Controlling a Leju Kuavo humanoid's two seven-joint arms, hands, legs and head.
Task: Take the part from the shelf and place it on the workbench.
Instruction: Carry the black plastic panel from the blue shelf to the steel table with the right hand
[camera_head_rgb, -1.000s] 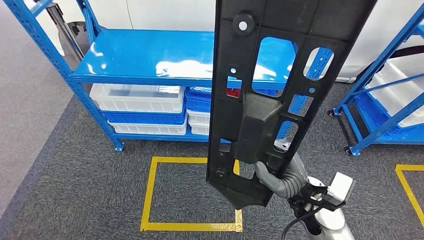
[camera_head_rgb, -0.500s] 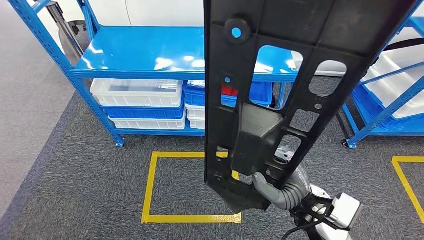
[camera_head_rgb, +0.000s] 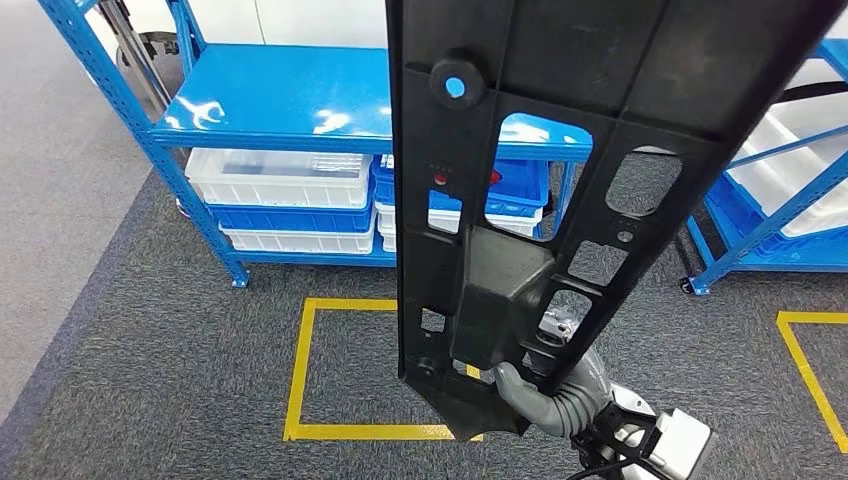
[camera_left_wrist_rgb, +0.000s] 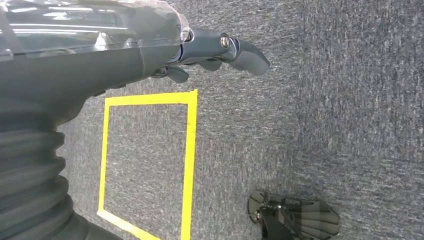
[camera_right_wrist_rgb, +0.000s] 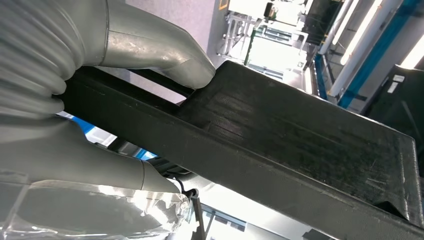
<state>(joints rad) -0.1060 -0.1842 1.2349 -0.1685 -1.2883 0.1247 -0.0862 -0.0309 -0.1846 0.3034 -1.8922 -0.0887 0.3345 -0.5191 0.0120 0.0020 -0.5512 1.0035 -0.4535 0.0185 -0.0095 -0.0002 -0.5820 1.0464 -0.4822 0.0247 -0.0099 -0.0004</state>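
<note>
The right hand (camera_head_rgb: 548, 398) has a grey ribbed cover and a thick, smooth grey thumb, with a white box-shaped module and a black cable at the wrist just behind it. The left hand (camera_left_wrist_rgb: 200, 50) shows the same dark ribbed cover, a glossy clear shell over its back, and dark blue-grey fingers (camera_left_wrist_rgb: 247, 55) with a small silver screw at the pivot.

My left hand (camera_left_wrist_rgb: 150, 55) hangs over the grey carpet floor (camera_left_wrist_rgb: 325, 110), holding nothing. Its grey ribbed cover and a clear shiny shell take up much of the frame, and the dark fingers (camera_left_wrist_rgb: 245, 52) reach out loosely past the shell, slightly curled and apart. Beneath my hand, a square outline of yellow tape (camera_left_wrist_rgb: 189, 150) is laid flat on the carpet.
</note>
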